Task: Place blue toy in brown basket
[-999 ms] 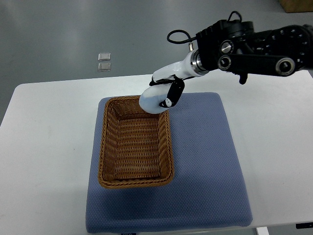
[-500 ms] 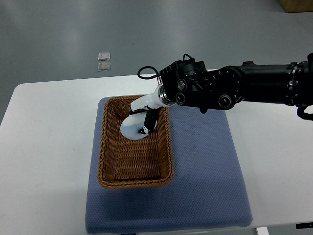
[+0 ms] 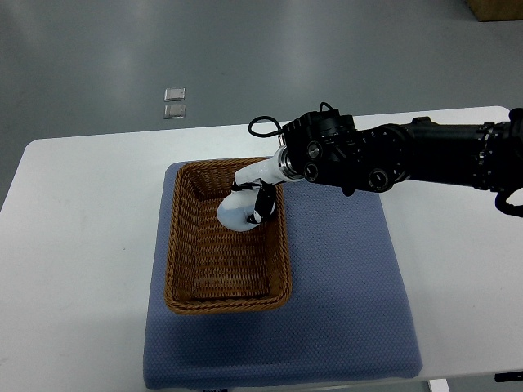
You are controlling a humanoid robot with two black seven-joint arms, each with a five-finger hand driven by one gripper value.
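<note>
The brown wicker basket [image 3: 184, 278] lies on a blue mat [image 3: 343, 286] at the table's middle. My right arm [image 3: 409, 155] comes in from the right edge, and its white hand [image 3: 245, 208] hangs over the far right part of the basket's inside, seen from the back. No blue toy shows on the mat or on the table, but a pale blue one shows in the basket, at my right hand's fingers. The hand hides whatever is under it.
The white table [image 3: 73, 245] runs around the mat on the left, right and far sides. Two small clear things [image 3: 174, 103] lie on the grey floor beyond the table's far edge. A brown box corner [image 3: 494, 8] shows at the top right.
The right hand moved from above the basket's far right rim down into the basket, then drew back slightly to the right. The basket has not moved.
</note>
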